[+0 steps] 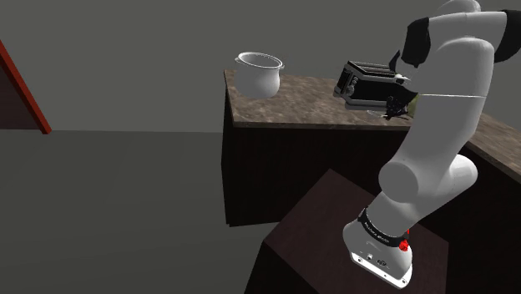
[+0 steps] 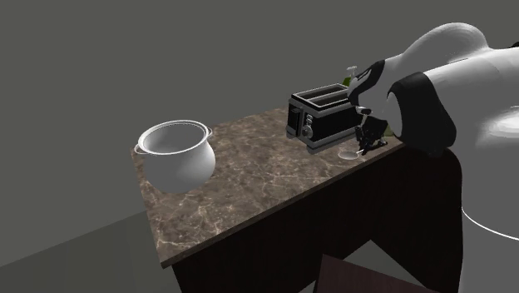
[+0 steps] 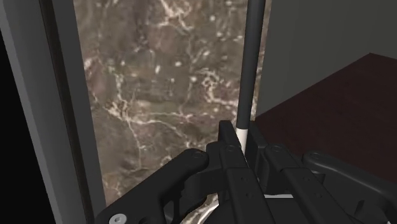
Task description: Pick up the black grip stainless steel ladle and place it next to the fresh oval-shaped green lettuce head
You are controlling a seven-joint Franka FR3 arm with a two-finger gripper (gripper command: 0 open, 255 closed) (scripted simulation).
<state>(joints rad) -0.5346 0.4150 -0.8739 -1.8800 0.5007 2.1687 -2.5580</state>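
Shoulder view: the arm (image 1: 434, 142) rises from the stand (image 1: 317, 225), bends forward, and drops its gripper (image 1: 399, 107) just beside the toaster (image 1: 367, 83).

Second exterior view: the ladle (image 2: 353, 152) sits low beside the toaster, under the gripper (image 2: 366, 137).

Wrist view: the fingers (image 3: 226, 137) are clenched on the ladle's (image 3: 249, 63) handle.

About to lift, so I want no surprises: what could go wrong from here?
1. The tool clasps the black-handled steel ladle where grip meets steel, a thin spot, so it may pivot or slip.
2. The black two-slot toaster stands right beside it; a swing could knock it.
3. The handle runs along the edge of the brown marble counter, so a drop might go overboard.
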